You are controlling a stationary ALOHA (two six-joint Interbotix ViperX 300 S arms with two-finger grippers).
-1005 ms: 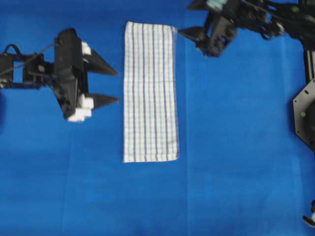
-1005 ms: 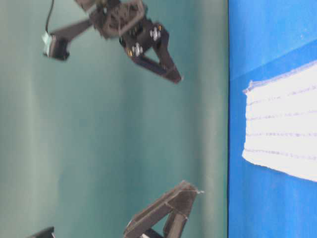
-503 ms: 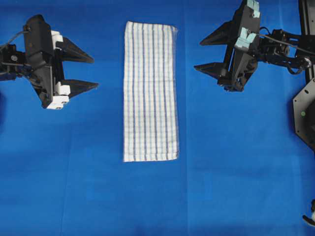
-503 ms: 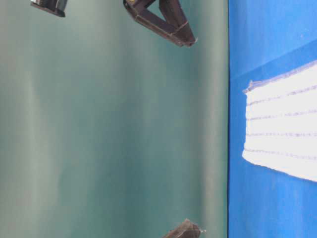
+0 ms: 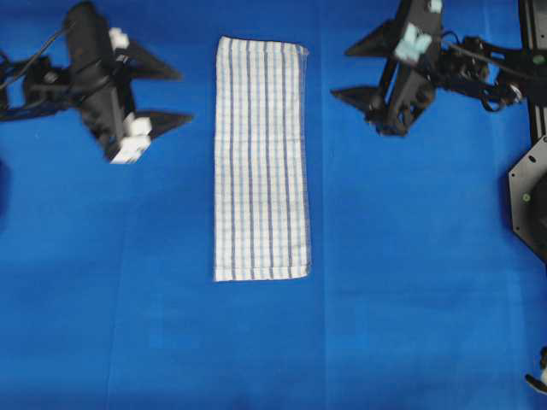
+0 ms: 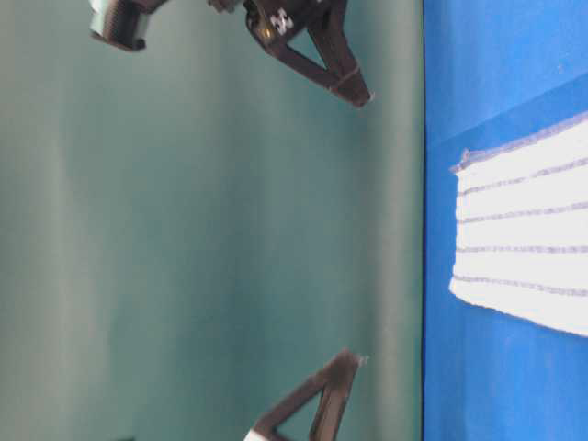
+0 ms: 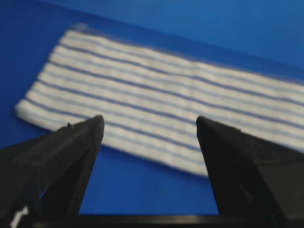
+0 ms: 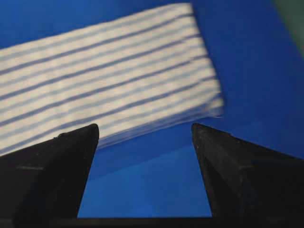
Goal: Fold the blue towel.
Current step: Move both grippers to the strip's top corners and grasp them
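Note:
The blue towel [image 5: 261, 158], white with thin blue stripes, lies flat as a long narrow strip in the middle of the table. My left gripper [image 5: 185, 96] hovers open to the left of its far end, fingertips pointing at the towel's long edge. On the other side my right gripper [image 5: 340, 73] is also open, facing the opposite edge near the far corner. Neither touches the cloth. In the left wrist view the towel [image 7: 166, 109] lies just beyond the open gripper [image 7: 148, 121]. The right wrist view shows the towel's corner [image 8: 104, 71] ahead of the open gripper [image 8: 145, 127].
A plain blue sheet [image 5: 410, 299] covers the whole table. A black arm mount [image 5: 530, 205] stands at the right edge. The table-level view shows a green backdrop [image 6: 184, 230] with the right gripper's fingers [image 6: 335, 69] and the left gripper's fingers [image 6: 331, 395] above the sheet.
My left gripper drew back left from the towel, then shifted toward its far end. The right gripper drew back toward the front and right, then moved toward the far end again. The towel has not moved.

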